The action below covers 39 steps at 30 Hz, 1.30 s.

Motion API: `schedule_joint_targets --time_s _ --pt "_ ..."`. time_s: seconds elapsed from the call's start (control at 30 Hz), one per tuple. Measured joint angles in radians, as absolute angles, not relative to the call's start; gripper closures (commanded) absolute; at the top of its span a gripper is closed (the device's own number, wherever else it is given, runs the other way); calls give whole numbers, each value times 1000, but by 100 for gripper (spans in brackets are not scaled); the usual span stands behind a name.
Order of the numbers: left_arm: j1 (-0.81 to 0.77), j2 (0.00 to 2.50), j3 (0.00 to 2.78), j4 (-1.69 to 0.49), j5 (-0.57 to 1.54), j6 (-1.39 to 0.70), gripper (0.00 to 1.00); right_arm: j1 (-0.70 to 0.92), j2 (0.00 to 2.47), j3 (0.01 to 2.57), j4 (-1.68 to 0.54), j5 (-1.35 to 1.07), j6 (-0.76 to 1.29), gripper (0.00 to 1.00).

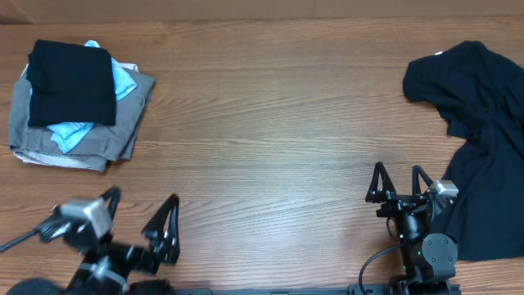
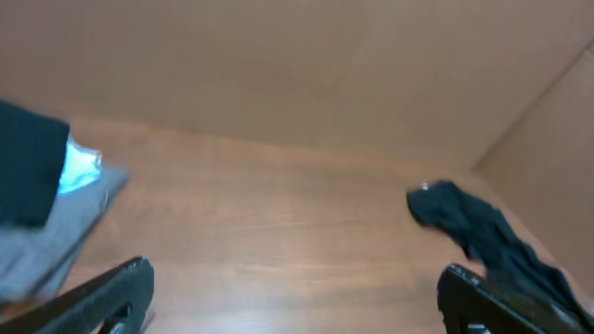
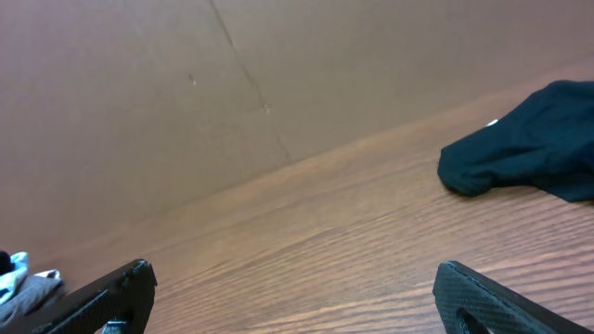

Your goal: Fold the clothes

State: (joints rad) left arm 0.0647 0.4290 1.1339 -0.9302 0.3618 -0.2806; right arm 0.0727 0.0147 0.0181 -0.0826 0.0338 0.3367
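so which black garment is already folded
The black one atop the grey pile at left, a neat rectangle; the other black garment lies crumpled at right.

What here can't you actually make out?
- Crumpled black shirt: overhead, the right edge cuts it off; folds hide its front.
- Blue garment: overhead, folded black garment covers most of it.
- Grey garment: left wrist, blurred and cut by the left edge.

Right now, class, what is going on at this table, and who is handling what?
Nothing is being handled yet. Both arms sit at the near edge of the table, the left gripper and right gripper open and empty. An unfolded black garment lies crumpled at the right, beside the right arm. At the far left, a folded black garment tops a pile with something light blue and a grey garment.
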Motion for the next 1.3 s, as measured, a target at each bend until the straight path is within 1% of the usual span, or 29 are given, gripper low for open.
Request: schedule_joint_targets --time_s 0.27,0.37,0.47,0.63,0.9,1.13,1.3 --pt "65 275 612 -405 360 -297 0 73 15 18 -83 34 337 0" --pt "65 213 454 -264 361 -308 0 73 15 18 -83 34 337 0" --pt "51 153 328 -167 341 -315 0 73 15 18 -84 34 337 0" --pt "8 80 199 -131 248 -315 0 73 15 18 -83 34 337 0" --pt "-1 23 89 -126 122 -315 0 73 15 18 -83 34 337 0" --pt "-14 17 34 -118 70 -305 0 73 15 18 -83 34 337 0" --pt "-32 16 34 -118 61 -239 0 73 15 18 -83 34 337 0"
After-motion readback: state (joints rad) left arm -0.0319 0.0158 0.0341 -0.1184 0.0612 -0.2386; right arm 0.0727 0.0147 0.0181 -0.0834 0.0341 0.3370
